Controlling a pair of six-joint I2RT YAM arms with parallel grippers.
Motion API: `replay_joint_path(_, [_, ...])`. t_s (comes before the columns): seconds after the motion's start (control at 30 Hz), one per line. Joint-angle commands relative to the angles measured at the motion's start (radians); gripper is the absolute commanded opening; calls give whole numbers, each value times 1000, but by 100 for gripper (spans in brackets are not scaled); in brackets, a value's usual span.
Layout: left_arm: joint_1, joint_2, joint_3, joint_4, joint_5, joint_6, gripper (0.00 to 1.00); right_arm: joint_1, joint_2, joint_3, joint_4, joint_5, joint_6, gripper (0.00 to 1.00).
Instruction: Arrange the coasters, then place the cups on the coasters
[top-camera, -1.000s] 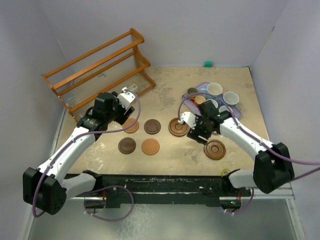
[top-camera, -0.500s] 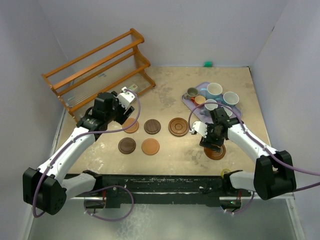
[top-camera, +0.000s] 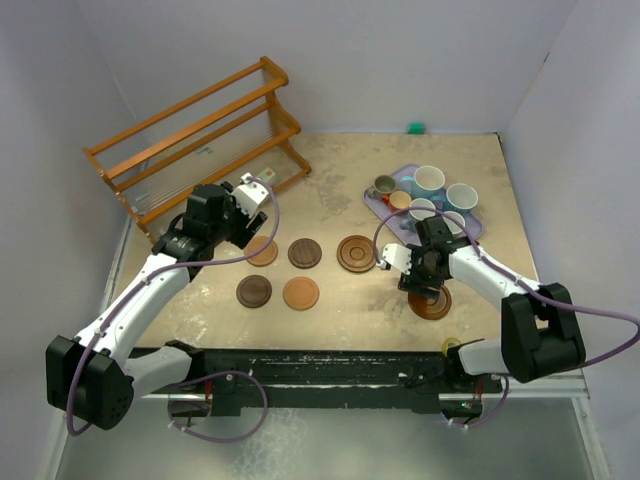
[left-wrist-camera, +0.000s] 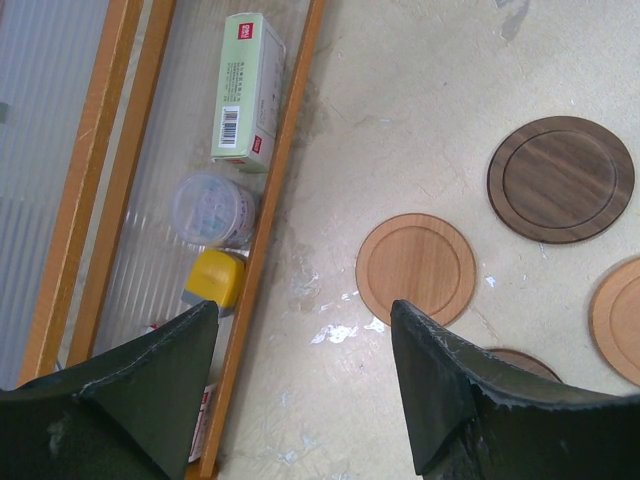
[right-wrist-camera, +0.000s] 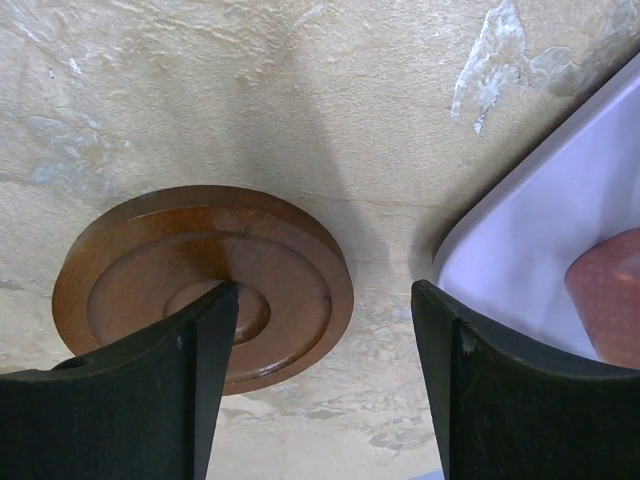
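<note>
Several wooden coasters lie on the table: a tan one (top-camera: 264, 254), a dark one (top-camera: 305, 253) and a large grooved reddish-brown one (top-camera: 357, 253) in a row, with a dark one (top-camera: 254, 291) and a tan-orange one (top-camera: 300, 293) nearer. Another large grooved coaster (top-camera: 436, 304) (right-wrist-camera: 290, 260) lies to the right. My right gripper (top-camera: 425, 280) (right-wrist-camera: 322, 295) hovers open just over its far edge, beside the tray. Several cups (top-camera: 430, 180) stand on the lavender tray (top-camera: 375, 201). My left gripper (top-camera: 240, 222) (left-wrist-camera: 302, 315) hangs open and holds nothing between the rack and the tan coaster (left-wrist-camera: 415, 280).
A wooden rack (top-camera: 190, 135) lies at the back left; a green box (left-wrist-camera: 245, 85), a clear pot (left-wrist-camera: 212, 208) and a yellow item (left-wrist-camera: 215, 280) sit in it. The tray's corner (right-wrist-camera: 540, 250) with a reddish cup (right-wrist-camera: 610, 300) is close to my right finger.
My right gripper has moved right and nearer, from beside the middle grooved coaster to over the right one. The left arm and the coasters have stayed still.
</note>
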Motion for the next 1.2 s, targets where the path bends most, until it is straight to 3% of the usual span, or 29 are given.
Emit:
replay_joint_path(0.0, [11,-22,-4,30,21,-25,67,0,35,12,21,-3,-18,72])
replay_joint_path(0.23, [13,-18,-2,28,23,-24,67,47,51,13,7,-37,-3,73])
replay_joint_path(0.47, [15,-18,-4,30,16,-22,67,204,106,31,35,-51,84,71])
replay_joint_path(0.57, [18,-17,-3,30,16,-22,67,270,134,65,31,-62,133,67])
replay_joint_path(0.8, [26,-20,-4,30,14,-22,67,423,185,159,8,-97,217,67])
replay_joint_path(1.17, [35,-27,-1,25,18,-22,67,535,342,280,65,-61,275,62])
